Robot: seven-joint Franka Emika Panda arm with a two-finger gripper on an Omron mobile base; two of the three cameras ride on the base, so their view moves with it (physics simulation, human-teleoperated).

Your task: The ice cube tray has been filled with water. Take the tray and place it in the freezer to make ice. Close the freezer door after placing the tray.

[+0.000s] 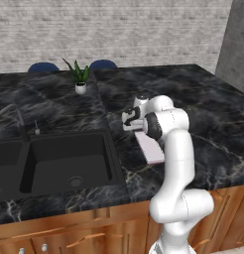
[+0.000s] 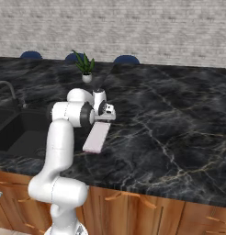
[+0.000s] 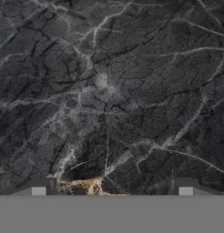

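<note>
1. Location: the ice cube tray lies flat on the black marble tabletop, just right of the sink and near the front edge; its far end is hidden under the arm's wrist.
2. Claw state: the claw stands wide open and empty; the hand view shows its 2 tips set far apart over bare marble; it hangs near the tray's far end; contact with the tray cannot be told.
3. Handling, judged: the tray is a thin, stiff slab, probably light in itself but carrying water; keep it level, since any tilt would likely spill; avoid jerks.
4. Grip point, judged: close across the narrow width near the middle of the length, so that the load balances; the low profile leaves little edge to catch, and a smooth plastic-like surface may slip.
5. Materials: pale pinkish-white tray top, matte; tabletop glossy black with pale veins; sink a dark, 2-basin recess; wooden cabinet fronts below.
6. Other shapes: a small potted plant in a white pot stands well behind the tray.
</note>
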